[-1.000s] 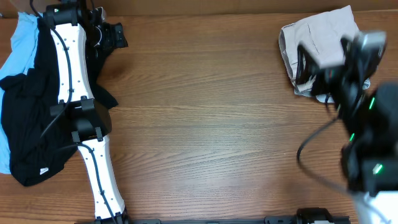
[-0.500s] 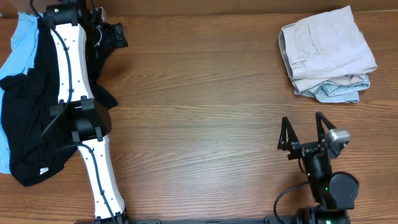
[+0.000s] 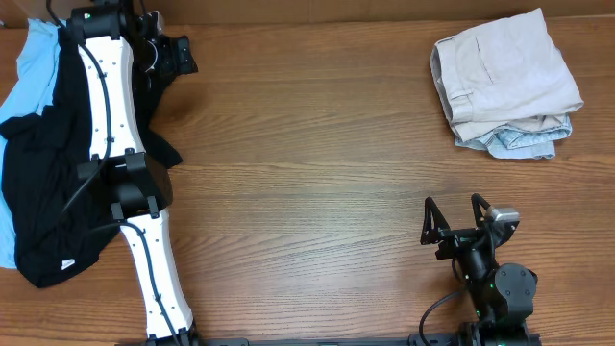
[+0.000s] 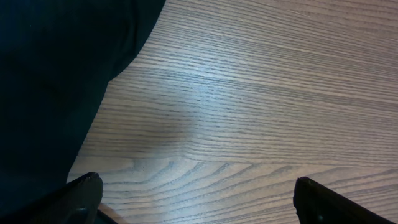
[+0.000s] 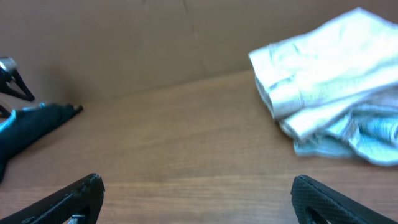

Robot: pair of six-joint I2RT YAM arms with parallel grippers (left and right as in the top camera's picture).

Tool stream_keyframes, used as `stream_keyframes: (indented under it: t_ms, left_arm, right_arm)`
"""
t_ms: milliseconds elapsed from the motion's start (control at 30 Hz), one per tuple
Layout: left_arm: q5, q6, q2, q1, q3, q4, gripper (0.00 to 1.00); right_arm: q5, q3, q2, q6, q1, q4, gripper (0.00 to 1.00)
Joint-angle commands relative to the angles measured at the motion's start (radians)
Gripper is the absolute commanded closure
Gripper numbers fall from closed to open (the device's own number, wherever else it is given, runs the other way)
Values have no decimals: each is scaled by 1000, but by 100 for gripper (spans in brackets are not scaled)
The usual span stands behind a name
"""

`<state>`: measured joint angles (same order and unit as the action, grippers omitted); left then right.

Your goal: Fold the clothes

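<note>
Smooth wood-grain table (image 3: pixel 317 144), soft matt beige cloth shorts (image 3: pixel 504 77), matt black garment (image 3: pixel 34 192)

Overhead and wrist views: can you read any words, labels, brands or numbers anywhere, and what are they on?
No text can be read in any view.
White tag on the black garment: too small to read.
Beige shorts: no print or label visible.

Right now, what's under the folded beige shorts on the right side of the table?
A faded denim piece lies under the beige shorts, showing only along their near edge. The rest is covered, so its shape and anything else beneath are hidden.
</note>
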<state>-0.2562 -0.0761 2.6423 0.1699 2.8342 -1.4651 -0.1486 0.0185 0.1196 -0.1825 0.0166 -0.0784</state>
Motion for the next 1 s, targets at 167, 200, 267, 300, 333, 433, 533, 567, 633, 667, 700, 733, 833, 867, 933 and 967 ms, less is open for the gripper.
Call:
stream_keyframes:
  t_ms: [167, 200, 267, 300, 333, 433, 533, 567, 633, 667, 700, 733, 833, 867, 933, 967]
  left_arm:
    - [5, -10, -29, -8, 14, 4, 0]
    - [5, -10, -29, -8, 14, 4, 0]
    - [5, -10, -29, -8, 14, 4, 0]
    - [5, -10, -29, -8, 14, 3, 0]
    - [5, -10, -29, -8, 14, 4, 0]
    - [5, -10, -29, -8, 14, 4, 0]
    - [5, -10, -29, -8, 14, 3, 0]
    - [5, -10, -29, -8, 14, 4, 0]
    - [5, -10, -29, -8, 14, 1, 0]
    - [5, -10, -29, -8, 14, -3, 0]
    - [5, -11, -29, -8, 14, -5, 0]
    - [5, -10, -32, -8, 15, -5, 0]
    - [5, -10, -63, -8, 15, -26, 0]
    - [5, -10, -81, -8, 15, -50, 0]
    - [5, -10, -124, -10, 15, -106, 0]
    - [5, -10, -149, -12, 15, -131, 0]
  right_arm:
    - [14, -10, -117, -1, 3, 32, 0]
    - [14, -10, -117, -1, 3, 23, 0]
    - [14, -10, -116, -1, 3, 6, 0]
    - [14, -10, -115, -1, 3, 8, 0]
    - [14, -10, -115, -1, 3, 8, 0]
    - [14, -10, -115, -1, 3, 8, 0]
    - [14, -10, -115, -1, 3, 8, 0]
    - [14, -10, -115, -1, 3, 8, 0]
    - [14, -10, -115, -1, 3, 8, 0]
    - [14, -10, -115, -1, 3, 8, 0]
    - [14, -10, -115, -1, 3, 8, 0]
    - [14, -10, -115, -1, 3, 8, 0]
    - [14, -10, -115, -1, 3, 8, 0]
    - [14, -10, -115, -1, 3, 8, 0]
    - [14, -10, -115, -1, 3, 8, 0]
    - [14, -10, -115, -1, 3, 8, 0]
